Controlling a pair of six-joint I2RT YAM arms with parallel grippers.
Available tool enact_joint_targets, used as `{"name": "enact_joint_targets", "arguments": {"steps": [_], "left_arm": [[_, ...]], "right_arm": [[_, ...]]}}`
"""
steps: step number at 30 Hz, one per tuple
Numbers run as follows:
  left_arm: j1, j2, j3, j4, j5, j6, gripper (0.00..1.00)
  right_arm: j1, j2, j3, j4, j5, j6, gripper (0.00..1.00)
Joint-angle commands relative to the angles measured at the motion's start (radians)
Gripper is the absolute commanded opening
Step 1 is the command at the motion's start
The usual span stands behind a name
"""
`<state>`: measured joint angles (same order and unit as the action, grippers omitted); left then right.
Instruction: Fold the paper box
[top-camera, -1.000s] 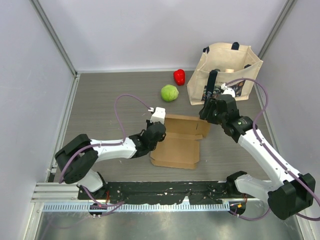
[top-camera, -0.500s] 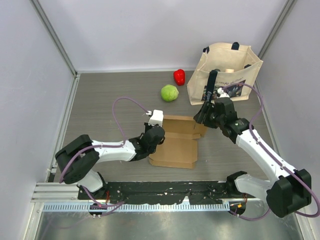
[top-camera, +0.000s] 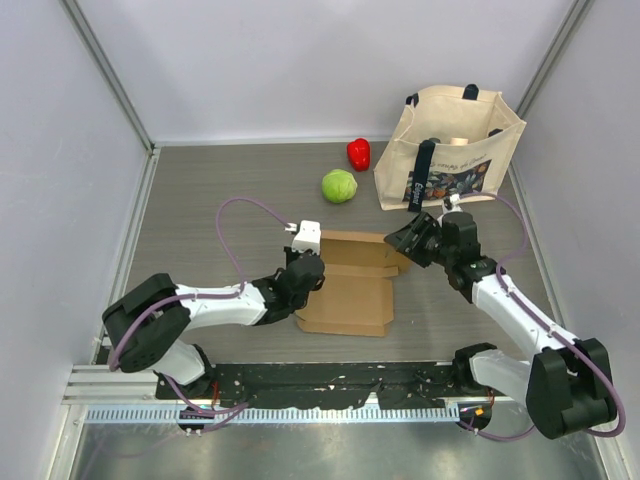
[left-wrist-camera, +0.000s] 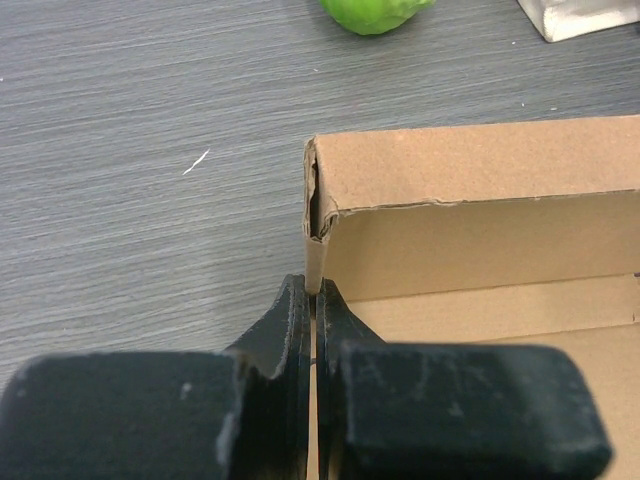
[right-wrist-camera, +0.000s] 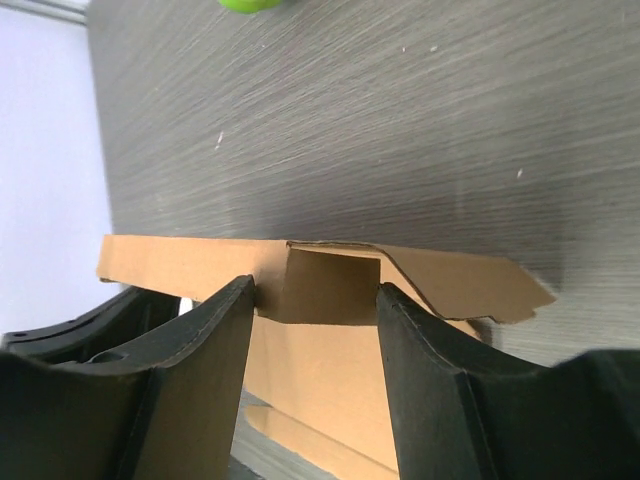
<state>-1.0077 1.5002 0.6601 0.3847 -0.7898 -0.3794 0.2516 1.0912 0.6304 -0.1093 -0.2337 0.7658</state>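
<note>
The paper box (top-camera: 350, 290) lies open in the middle of the table, brown corrugated cardboard with its back wall and left wall raised. My left gripper (top-camera: 305, 278) is shut on the thin left wall; in the left wrist view the gripper (left-wrist-camera: 315, 292) pinches that wall of the box (left-wrist-camera: 480, 230) just below the back left corner. My right gripper (top-camera: 407, 240) is at the back right corner. Its jaws stand open in the right wrist view, the gripper (right-wrist-camera: 315, 298) straddling a folded-in tab of the box (right-wrist-camera: 330, 375).
A beige tote bag (top-camera: 450, 150) with dark handles stands at the back right, close behind my right arm. A green cabbage (top-camera: 339, 185) and a red pepper (top-camera: 359, 153) lie behind the box. A small white scrap (left-wrist-camera: 196, 162) lies left of the box.
My right gripper has come down and forward from in front of the bag to the box's back right corner. The left gripper stays shut on the wall, and the box has shifted slightly to the left.
</note>
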Motion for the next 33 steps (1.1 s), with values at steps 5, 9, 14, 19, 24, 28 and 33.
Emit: {"name": "enact_joint_targets", "arguments": {"steps": [5, 9, 14, 19, 24, 28, 33], "left_arm": [[-0.005, -0.041, -0.016, 0.051, -0.016, -0.035, 0.00], [-0.011, -0.043, -0.017, 0.052, -0.015, -0.035, 0.00], [-0.017, -0.038, -0.013, 0.052, -0.014, -0.038, 0.00], [-0.023, -0.043, -0.014, 0.048, -0.023, -0.042, 0.00], [-0.023, -0.054, -0.028, 0.043, -0.052, -0.078, 0.00], [-0.023, -0.067, -0.050, 0.049, -0.089, -0.107, 0.00], [-0.023, -0.072, -0.053, 0.036, -0.114, -0.119, 0.00]], "right_arm": [[-0.046, -0.011, -0.118, 0.382, -0.142, 0.318, 0.53], [-0.044, 0.015, -0.118, 0.439, -0.170, 0.369, 0.50], [-0.045, 0.024, -0.121, 0.451, -0.168, 0.383, 0.43], [-0.046, 0.035, -0.153, 0.488, -0.148, 0.426, 0.15], [-0.046, 0.035, -0.244, 0.644, -0.101, 0.489, 0.01], [-0.058, 0.094, -0.281, 0.769, -0.168, 0.512, 0.01], [-0.057, 0.027, -0.278, 0.575, -0.162, 0.322, 0.49]]}}
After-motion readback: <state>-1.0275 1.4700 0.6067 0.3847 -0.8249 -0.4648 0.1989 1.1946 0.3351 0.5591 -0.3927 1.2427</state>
